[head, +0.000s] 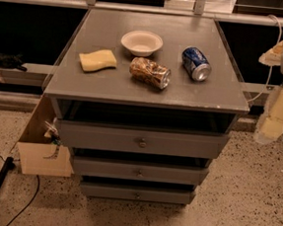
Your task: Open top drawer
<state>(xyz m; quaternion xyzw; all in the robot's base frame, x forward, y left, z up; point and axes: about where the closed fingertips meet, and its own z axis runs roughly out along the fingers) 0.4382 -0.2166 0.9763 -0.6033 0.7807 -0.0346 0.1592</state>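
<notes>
Hanging at the view's right edge, the pale pincer is sitting beside the flat grey worktop, well apart from the wide grey wooden top drawer beneath it; aperture: fully open. Risk: approaching sideways, it may be slipping off the small round metal knob.

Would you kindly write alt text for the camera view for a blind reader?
A grey three-drawer cabinet, its top drawer with a round knob, carries a white bowl, yellow sponge, crumpled brown can and blue can. The gripper hangs at the right edge, beside the cabinet.
</notes>
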